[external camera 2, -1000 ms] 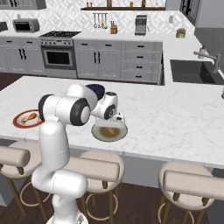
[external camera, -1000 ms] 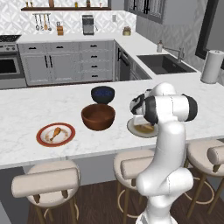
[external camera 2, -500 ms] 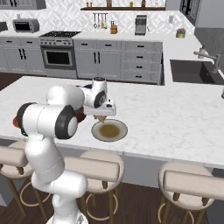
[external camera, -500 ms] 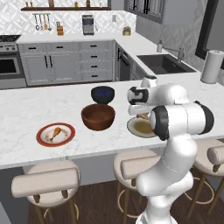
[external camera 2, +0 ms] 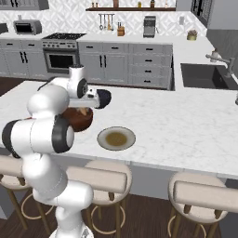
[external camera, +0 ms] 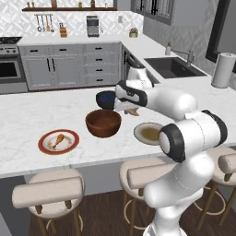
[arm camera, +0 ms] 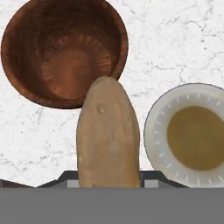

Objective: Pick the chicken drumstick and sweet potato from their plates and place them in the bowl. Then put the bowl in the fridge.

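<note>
Sweet potato (arm camera: 108, 135): lifted off the grey-green plate (arm camera: 158, 131), clasped in the hand (external camera: 133, 110) above the table, beside the bowl (external camera: 103, 123). Bowl: empty. Chicken drumstick (external camera: 57, 139): untouched on the red-rimmed plate (external camera: 46, 146). Fridge step outstanding.

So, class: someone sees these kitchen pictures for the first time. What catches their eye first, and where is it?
Probably the sweet potato, held in the fingers and filling the middle of the hand view, above the counter between the brown bowl and the emptied grey-green plate. Next, the chicken drumstick lying on the red-rimmed plate at the counter's left.
</note>
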Controlling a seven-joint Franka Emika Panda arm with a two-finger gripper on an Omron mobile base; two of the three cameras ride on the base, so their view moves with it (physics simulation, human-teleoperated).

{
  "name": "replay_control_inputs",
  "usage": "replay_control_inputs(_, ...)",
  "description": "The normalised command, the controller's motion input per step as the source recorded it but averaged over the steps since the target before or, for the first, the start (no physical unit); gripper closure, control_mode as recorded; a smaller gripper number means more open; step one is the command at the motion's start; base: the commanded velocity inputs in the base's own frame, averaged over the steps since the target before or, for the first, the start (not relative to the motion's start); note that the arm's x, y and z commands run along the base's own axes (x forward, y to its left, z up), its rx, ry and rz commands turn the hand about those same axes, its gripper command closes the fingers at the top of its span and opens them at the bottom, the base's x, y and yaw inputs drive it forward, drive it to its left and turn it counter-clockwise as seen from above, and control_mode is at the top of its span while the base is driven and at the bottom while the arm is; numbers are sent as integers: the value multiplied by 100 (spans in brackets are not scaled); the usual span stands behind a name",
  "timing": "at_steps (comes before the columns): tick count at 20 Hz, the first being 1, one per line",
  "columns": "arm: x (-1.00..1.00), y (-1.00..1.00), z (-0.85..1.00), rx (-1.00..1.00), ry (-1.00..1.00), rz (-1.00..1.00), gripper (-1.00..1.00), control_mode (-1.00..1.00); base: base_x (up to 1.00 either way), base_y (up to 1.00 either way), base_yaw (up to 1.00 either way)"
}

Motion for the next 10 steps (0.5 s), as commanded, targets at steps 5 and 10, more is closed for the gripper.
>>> replay_control_inputs(5,14,88,-46,0,0,0,100,-100,0,0,0)
replay_control_inputs(10,39,68,-52,0,-4,0,100,-100,0,0,0)
